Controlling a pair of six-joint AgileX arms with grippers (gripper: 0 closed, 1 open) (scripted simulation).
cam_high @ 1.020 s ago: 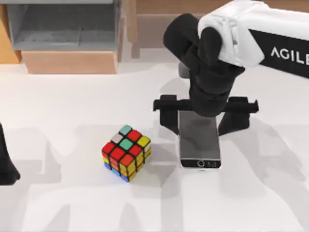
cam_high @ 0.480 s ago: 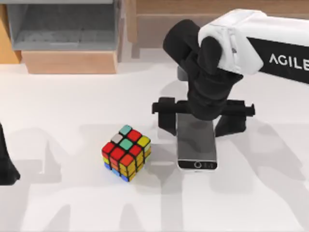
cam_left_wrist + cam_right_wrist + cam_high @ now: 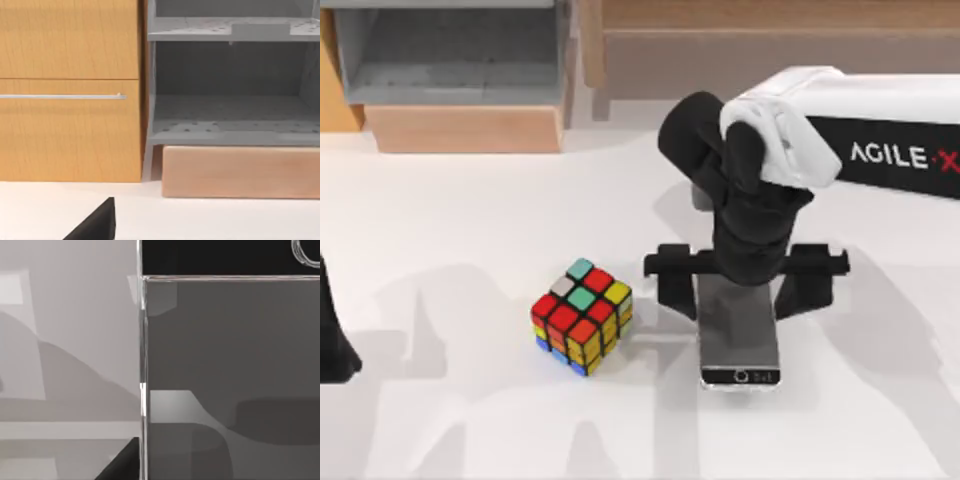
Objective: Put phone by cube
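Observation:
The cube [image 3: 582, 316], with black edges and scrambled stickers, rests on the white table left of centre. The phone [image 3: 740, 345] lies flat to its right with a small gap between them, its home-button end toward the table's front. My right gripper [image 3: 740, 290] reaches down over the phone's far half, one finger on each long side, shut on it. Whether the phone touches the table I cannot tell. In the right wrist view the phone's grey screen [image 3: 230, 365] shows beside a dark fingertip [image 3: 122, 465]. My left gripper [image 3: 330, 335] is parked at the table's left edge.
A grey open shelf unit [image 3: 450, 50] stands at the back left with a wooden block [image 3: 465, 128] in front of it. A wooden cabinet [image 3: 770, 40] runs along the back. White tabletop lies open in front of the cube and phone.
My right gripper has carried the phone toward the table's front, drifting slightly left and then back right. The cube and the left arm have not moved.

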